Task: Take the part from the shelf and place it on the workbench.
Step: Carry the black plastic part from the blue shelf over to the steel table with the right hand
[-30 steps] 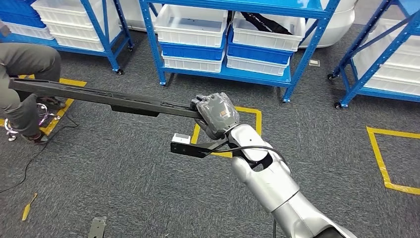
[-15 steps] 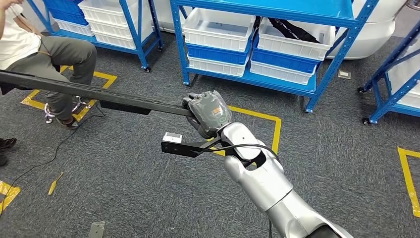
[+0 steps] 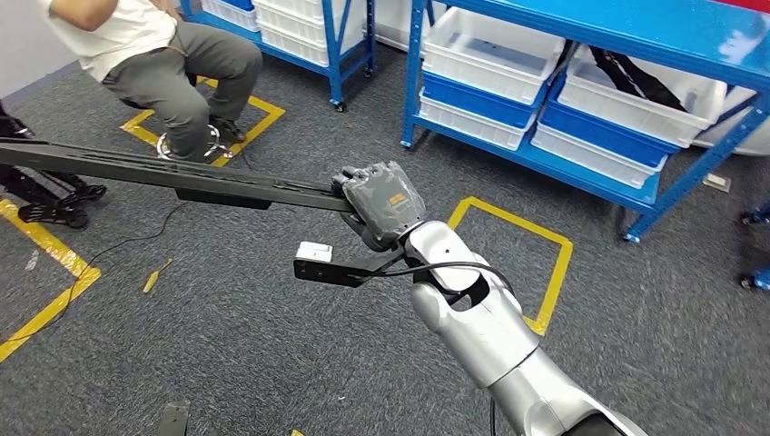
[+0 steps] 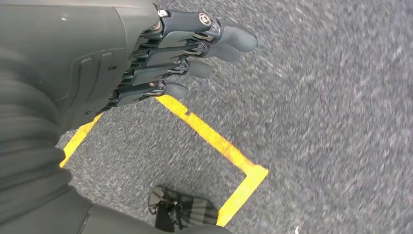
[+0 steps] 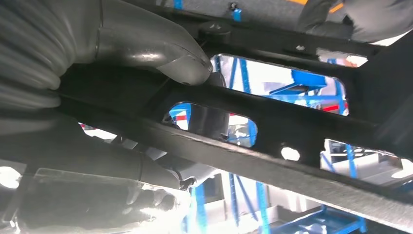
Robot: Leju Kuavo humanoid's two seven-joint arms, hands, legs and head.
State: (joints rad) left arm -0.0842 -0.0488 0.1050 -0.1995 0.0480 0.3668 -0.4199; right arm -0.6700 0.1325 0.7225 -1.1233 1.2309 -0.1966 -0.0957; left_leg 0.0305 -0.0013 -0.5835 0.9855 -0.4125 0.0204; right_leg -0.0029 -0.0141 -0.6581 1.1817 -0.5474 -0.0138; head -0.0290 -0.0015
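Several white and blue plastic bins [image 3: 490, 59] sit on the blue steel shelf [image 3: 636, 27] ahead of you; one white bin [image 3: 649, 95] holds a long black piece. No writing is legible. Your right hand [image 3: 381, 204] grips one end of the part [image 3: 163, 171], a long, flat black frame with cut-out openings, held level over grey carpet. Your left hand [image 4: 146, 58] hangs empty, fingers [image 4: 214, 46] loosely extended over yellow floor tape [image 4: 214, 141].

grey carpet floor [image 3: 227, 345], yellow tape [image 3: 536, 272], blue shelving [image 3: 581, 173]
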